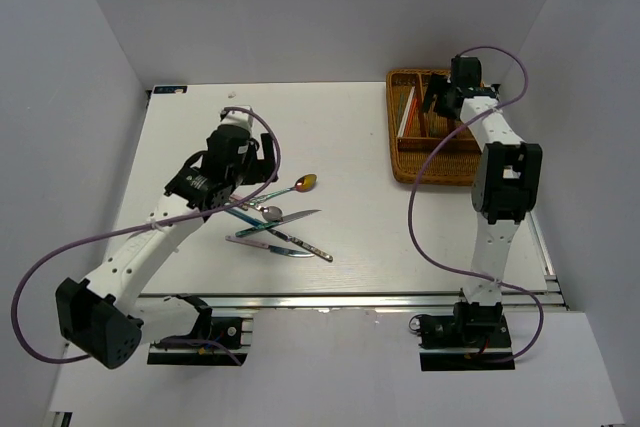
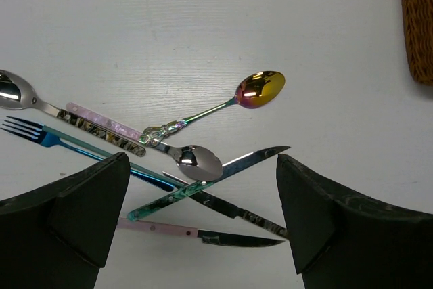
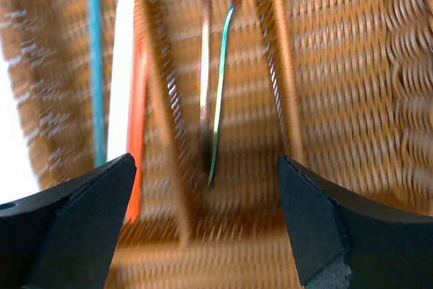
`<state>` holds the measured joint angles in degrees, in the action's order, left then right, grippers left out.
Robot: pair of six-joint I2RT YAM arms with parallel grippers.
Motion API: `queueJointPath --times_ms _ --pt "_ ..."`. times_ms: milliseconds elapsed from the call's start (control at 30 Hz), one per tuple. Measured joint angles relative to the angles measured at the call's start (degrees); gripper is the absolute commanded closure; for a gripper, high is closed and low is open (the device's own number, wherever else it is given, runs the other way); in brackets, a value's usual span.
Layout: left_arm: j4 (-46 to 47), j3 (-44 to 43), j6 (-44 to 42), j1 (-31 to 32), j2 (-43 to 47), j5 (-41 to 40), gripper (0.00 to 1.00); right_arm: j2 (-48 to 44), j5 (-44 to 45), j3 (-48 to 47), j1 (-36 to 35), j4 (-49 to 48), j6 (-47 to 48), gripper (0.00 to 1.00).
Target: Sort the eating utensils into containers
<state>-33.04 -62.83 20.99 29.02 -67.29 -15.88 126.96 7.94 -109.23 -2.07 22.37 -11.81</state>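
The loose utensils lie in a crossed heap on the white table [image 1: 350, 127], right under the left gripper [image 2: 202, 164], whose two dark fingers [image 2: 81, 214] stand wide apart and hold nothing. Between the fingertips sits the bowl of a silver spoon [image 2: 198, 162]. A green-handled knife [image 2: 250, 159] runs across the gap, its tip toward the right finger. Nearer the wrist lie a dark-handled knife [image 2: 230, 209] and a pink-handled knife [image 2: 223, 237], overlapping the others. Beyond the fingertips a gold-tinted spoon [image 2: 260, 89] points its iridescent bowl away. Past the left finger lie a blue fork [image 2: 24, 126] and a second spoon [image 2: 13, 91] with a patterned handle, side by side.

The wicker tray [image 1: 405, 169] rests well apart from the heap, at the far right of the table. The right gripper [image 3: 205, 160] hangs over it, fingers [image 3: 74, 221] spread and empty. The wrist view is smeared. By the left finger, one long slot holds a blue chopstick [image 3: 95, 65], a white chopstick [image 3: 122, 65] and a red chopstick [image 3: 137, 99]. Between the fingers, the next slot holds slim utensils [image 3: 218, 86], one with a green sheen; their kind cannot be told.
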Motion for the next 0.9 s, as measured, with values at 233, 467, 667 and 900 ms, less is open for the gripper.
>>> queueJointPath --times_ms 233,467,667,900 --pt "3.98 0.02 -8.39 -0.02 -6.12 4.61 0.05 -22.38 -6.16 17.46 -3.45 -3.23 -3.34 0.11" --pt "4.31 -8.17 -17.55 -0.63 -29.4 11.13 0.15 -41.92 -14.75 39.67 -7.85 -10.56 -6.67 0.11" --pt "2.38 -8.92 -21.59 -2.56 -40.59 16.0 0.22 -49.22 -18.23 49.9 -8.13 -10.97 -7.82 0.11" --pt "2.03 -9.03 -23.12 -4.17 -41.68 18.16 0.31 -57.02 -20.52 51.91 -8.13 -12.61 -8.44 0.11"
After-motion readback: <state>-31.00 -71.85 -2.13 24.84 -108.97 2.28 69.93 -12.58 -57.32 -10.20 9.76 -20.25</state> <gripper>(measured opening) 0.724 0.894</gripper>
